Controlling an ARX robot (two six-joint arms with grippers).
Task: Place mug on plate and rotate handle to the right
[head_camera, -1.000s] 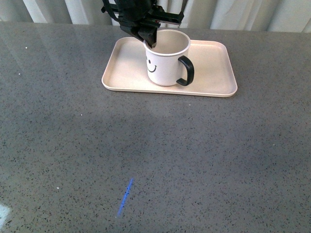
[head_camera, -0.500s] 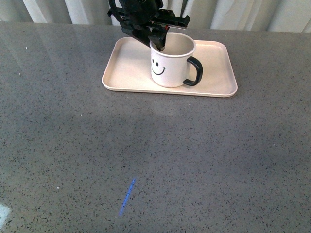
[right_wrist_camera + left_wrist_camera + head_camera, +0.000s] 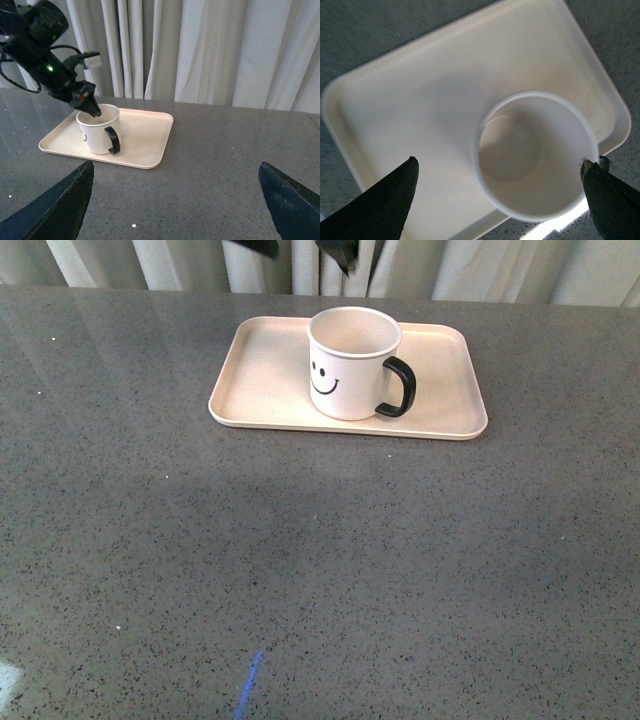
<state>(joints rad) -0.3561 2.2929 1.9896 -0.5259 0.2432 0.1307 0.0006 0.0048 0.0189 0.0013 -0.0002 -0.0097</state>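
The white mug (image 3: 350, 365) with a smiley face stands upright on the cream plate (image 3: 260, 380) at the far side of the table. Its black handle (image 3: 400, 388) points right. My left gripper (image 3: 305, 255) is open and above the mug, only its tips showing at the top edge. In the left wrist view the open jaws (image 3: 502, 195) straddle the mug (image 3: 535, 155) from above without touching it, over the plate (image 3: 420, 100). In the right wrist view the mug (image 3: 97, 130) sits on the plate (image 3: 145, 135) below the left arm (image 3: 45, 60). My right gripper (image 3: 175, 200) is open and empty over the table.
The grey speckled table (image 3: 320, 570) spreads in front of the plate. White curtains (image 3: 210, 50) hang behind the table's far edge. A blue streak of light (image 3: 248, 685) lies on the table near the front.
The left gripper turned the mug so that its handle swung further right, let go of the rim and rose almost out of the top of the front view. The mug stays on the plate.
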